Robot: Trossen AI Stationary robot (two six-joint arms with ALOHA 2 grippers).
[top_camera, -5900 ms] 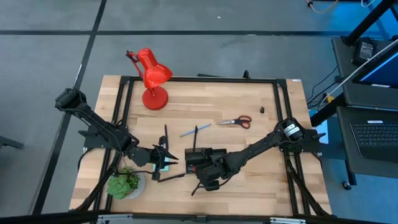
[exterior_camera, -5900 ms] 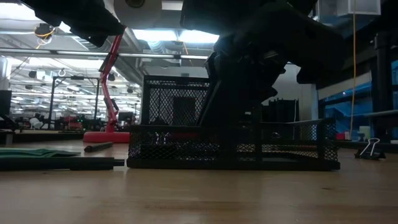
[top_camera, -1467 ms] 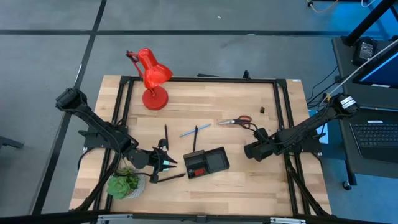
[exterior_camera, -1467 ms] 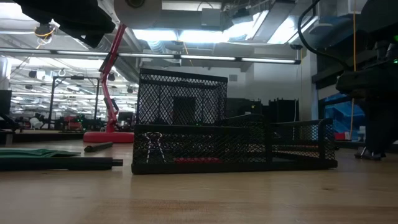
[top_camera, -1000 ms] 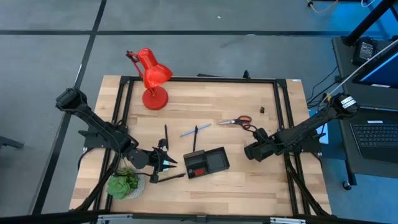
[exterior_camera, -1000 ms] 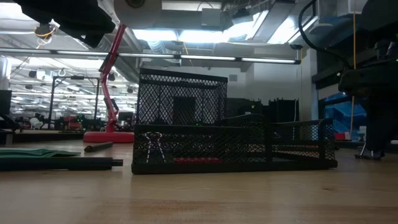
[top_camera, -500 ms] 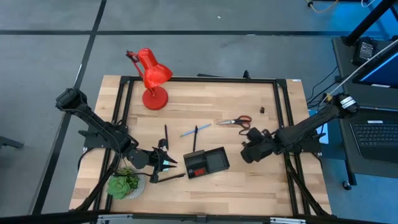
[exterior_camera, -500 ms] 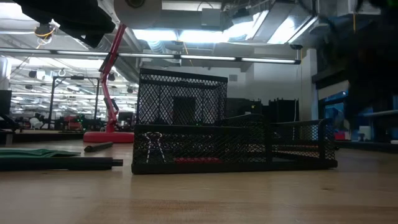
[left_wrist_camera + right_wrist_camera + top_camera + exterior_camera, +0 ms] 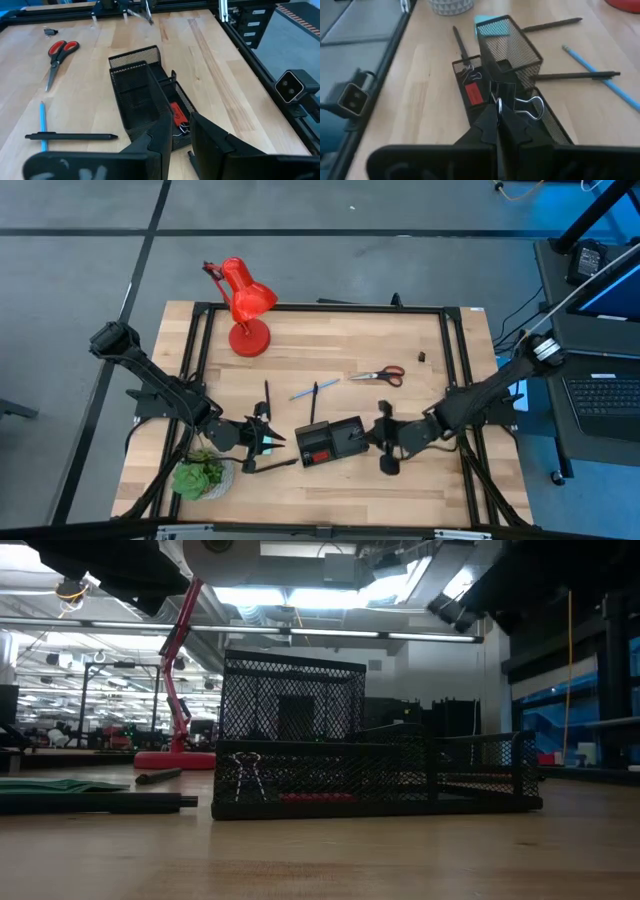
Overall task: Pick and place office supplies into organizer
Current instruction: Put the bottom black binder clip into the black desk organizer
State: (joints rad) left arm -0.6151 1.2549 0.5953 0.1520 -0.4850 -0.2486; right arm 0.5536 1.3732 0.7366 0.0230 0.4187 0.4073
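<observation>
The organizer [image 9: 335,440], a low black mesh tray with a taller cup section, stands near the table's middle. Inside it lie a red piece [image 9: 471,93] and small clips [image 9: 470,72]. My right gripper [image 9: 380,432] is just right of the organizer, shut on a black binder clip [image 9: 507,92]. My left gripper [image 9: 268,438] hovers left of the organizer over the light blue notepad [image 9: 487,21], its fingers [image 9: 160,145] slightly apart with nothing between them. Red-handled scissors [image 9: 380,376], a blue pen [image 9: 302,392] and black pens [image 9: 266,395] lie on the table. My right gripper pinches one silver wire handle [image 9: 498,103] of the binder clip between its two fingertips. The fingers slant down from the table's right side. The clip's black body and other handle [image 9: 530,107] stick out ahead of the fingertips, lifted clear over the organizer's low compartment.
A red desk lamp [image 9: 243,308] stands at the far left and a green potted plant [image 9: 200,477] at the near left corner. A tiny black clip [image 9: 421,357] lies far right. Another black pen [image 9: 272,465] lies beside the notepad.
My right gripper has risen from the table near the right edge, rolled its wrist, and travelled left to the organizer. The binder clip that lay on the table there is now lifted clear and carried along in it.
</observation>
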